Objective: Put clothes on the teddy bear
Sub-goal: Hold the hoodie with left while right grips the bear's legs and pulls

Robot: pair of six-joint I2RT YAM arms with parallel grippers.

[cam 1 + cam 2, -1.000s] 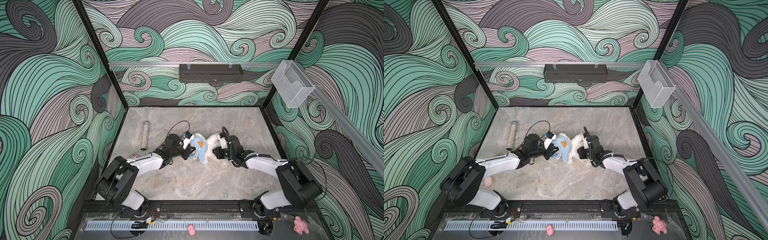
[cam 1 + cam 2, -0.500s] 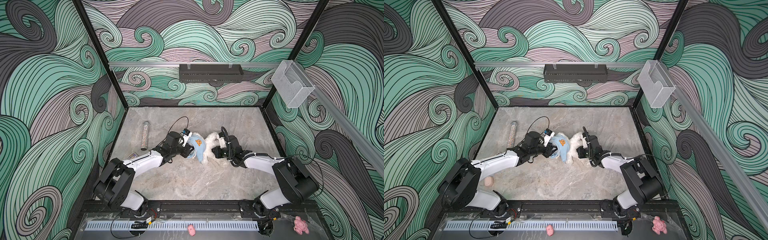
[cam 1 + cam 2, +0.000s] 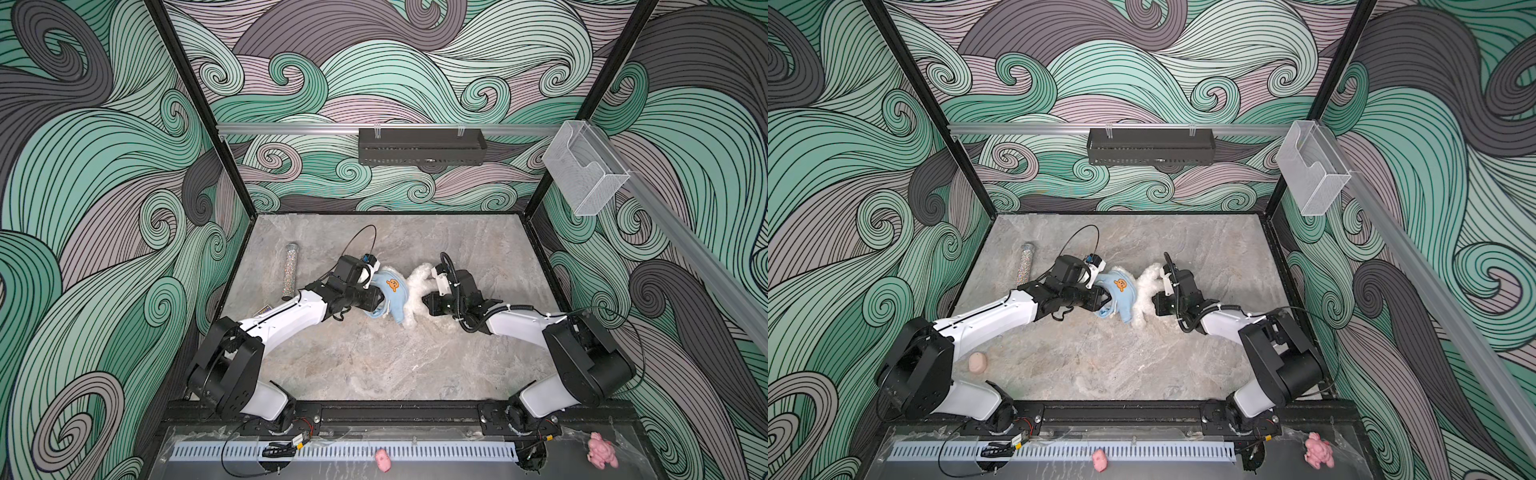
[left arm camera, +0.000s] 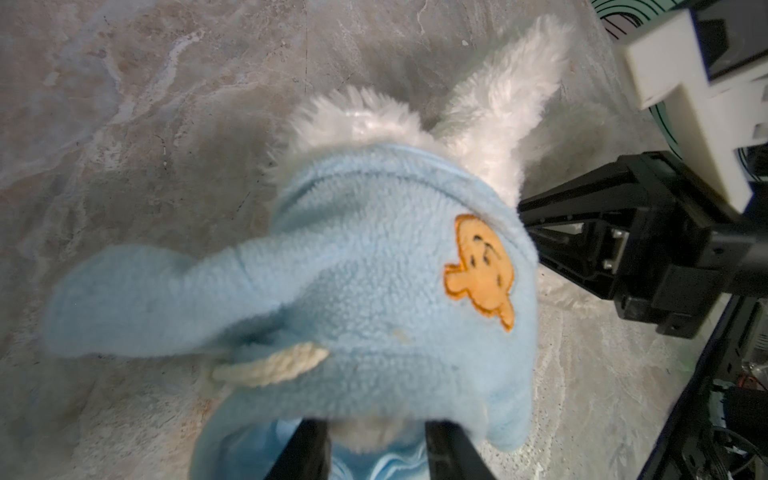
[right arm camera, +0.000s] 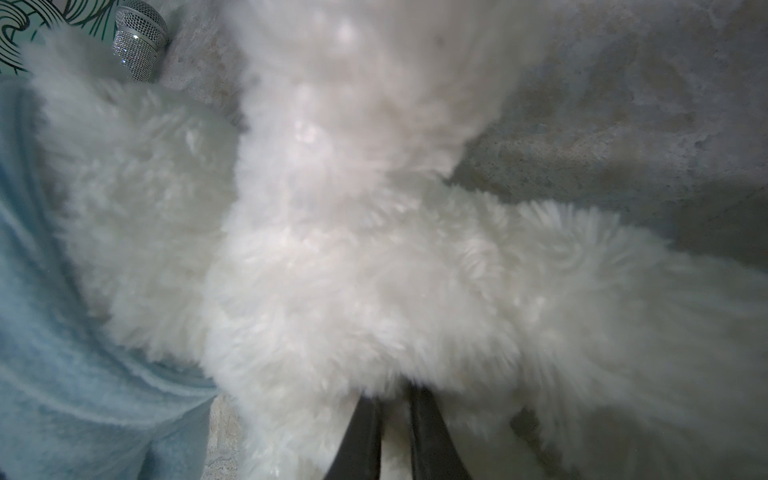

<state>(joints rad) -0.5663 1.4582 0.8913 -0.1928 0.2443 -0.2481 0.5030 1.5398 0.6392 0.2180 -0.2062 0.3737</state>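
Note:
The teddy bear (image 3: 417,276) (image 3: 1148,286) lies in the middle of the table, white and fluffy, its face hidden. A light blue fleece garment (image 3: 390,291) (image 4: 374,257) with an orange bear patch covers its left part. My left gripper (image 3: 379,302) (image 4: 374,432) sits at the garment's left edge. Its fingers stand apart, open, under the hem, with white fur and blue cloth between them. From the right my right gripper (image 3: 424,299) (image 5: 392,399) reaches in, shut on a tuft of the bear's fur (image 5: 353,291).
A glittery tube (image 3: 291,270) lies at the back left and a small card (image 3: 264,309) beside my left arm. In a top view a beige lump (image 3: 978,362) sits front left. Two pink plush toys (image 3: 382,459) (image 3: 600,451) lie outside the front rail.
My left gripper's fingers have spread wider at the garment's edge. My right gripper has edged left into the bear and its fingers have narrowed on the fur.

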